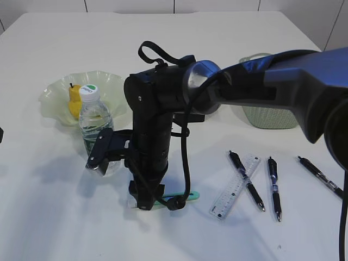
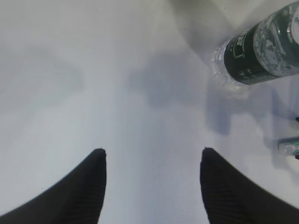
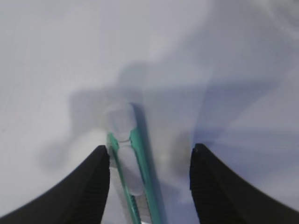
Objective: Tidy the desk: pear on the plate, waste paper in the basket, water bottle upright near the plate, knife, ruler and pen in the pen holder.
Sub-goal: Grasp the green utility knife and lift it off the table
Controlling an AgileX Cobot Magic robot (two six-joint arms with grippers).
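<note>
Reaching down over the knife, the right gripper has its jaws apart, one on each side of the green and white handle, which lies flat on the white tabletop. Nothing is held yet. The knife sits closer to the left jaw than the right one, so I think the gripper should slide over a little until the knife is in the middle, go down until the tips almost touch the tabletop, then squeeze slowly so the thin knife does not slip or spin away. The left gripper also has its jaws apart and hangs empty over bare tabletop, near the water bottle. The bottle stands up just beside the plate, and the pear is on the plate. The pen holder is in view.
</note>
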